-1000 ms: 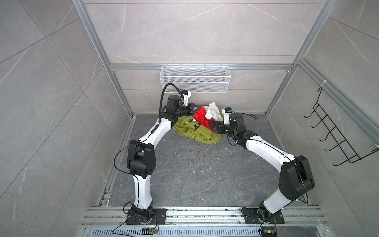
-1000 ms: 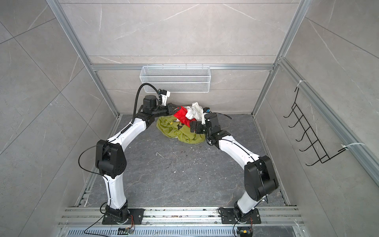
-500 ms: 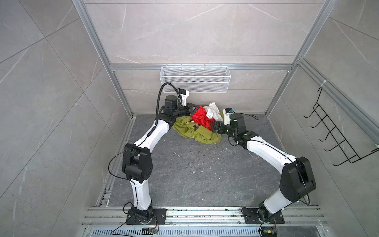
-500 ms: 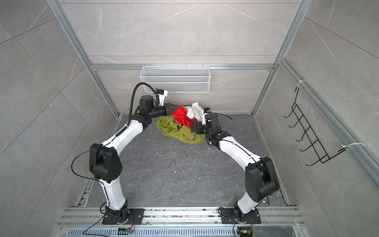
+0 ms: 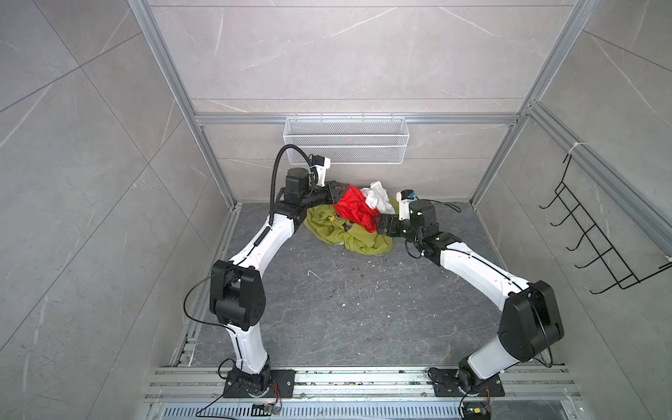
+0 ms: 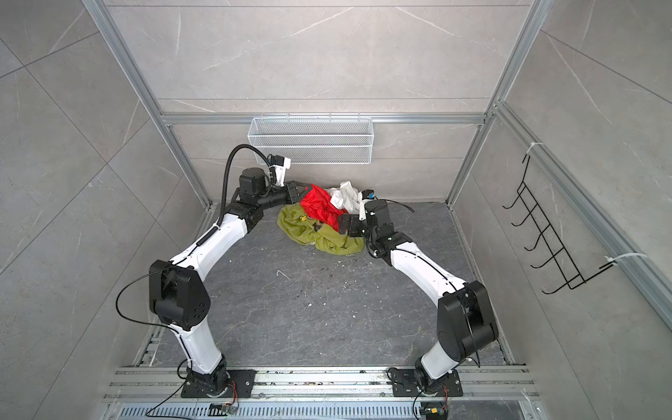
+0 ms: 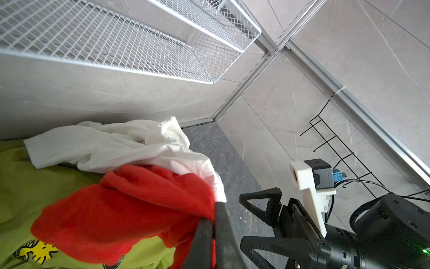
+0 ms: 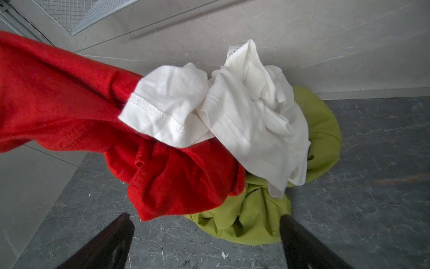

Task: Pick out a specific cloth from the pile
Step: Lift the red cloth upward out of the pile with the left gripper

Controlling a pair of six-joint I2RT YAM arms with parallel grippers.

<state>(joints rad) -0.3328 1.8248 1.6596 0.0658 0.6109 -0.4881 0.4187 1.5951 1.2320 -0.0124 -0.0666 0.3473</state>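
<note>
The pile lies on the dark floor against the back wall. Its olive-green cloth is at the bottom, with a white cloth on top toward the wall. My left gripper is shut on an edge of the red cloth and holds it raised, stretched up off the heap. Part of the white cloth drapes over the red one. My right gripper stands open just in front of the red cloth's hanging end, holding nothing.
A white wire basket hangs on the back wall above the pile. A black wire hook rack is on the right wall. The grey floor in front of the pile carries only small specks.
The left arm's elbow has swung outward to the left and its wrist has drawn back a little, still shut on the red cloth. The right arm has barely moved.
</note>
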